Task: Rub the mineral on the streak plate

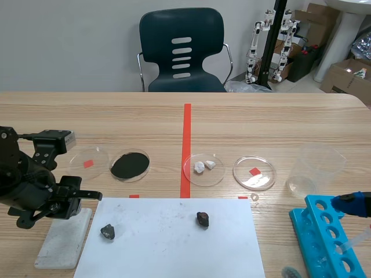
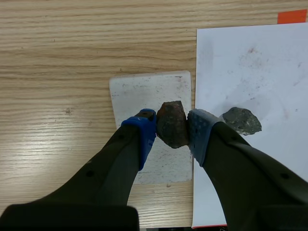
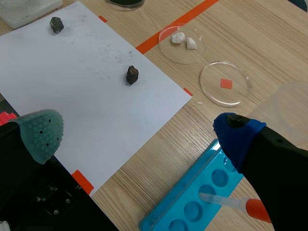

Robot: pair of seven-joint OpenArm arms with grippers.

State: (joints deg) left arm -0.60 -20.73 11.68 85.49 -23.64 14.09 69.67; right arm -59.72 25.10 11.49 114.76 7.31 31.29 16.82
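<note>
Bright, even light, probably from overhead; the dark brown mineral lump (image 2: pixel 172 124) softly shadows the white rectangular plate (image 2: pixel 144 94).

Left gripper (image 2: pixel 172 126), mineral (image 2: pixel 172 122) clamped, over streak plate (image 2: pixel 144 91): plate surface ahead bare, open table (image 2: pixel 57 72) beyond. Other side tight, grey rock (image 2: pixel 241 120) on paper (image 2: pixel 260 62) just beside plate. Black-powder dish (image 1: pixel 130 165) well apart.

no readable text (or labels), no numbers
</note>
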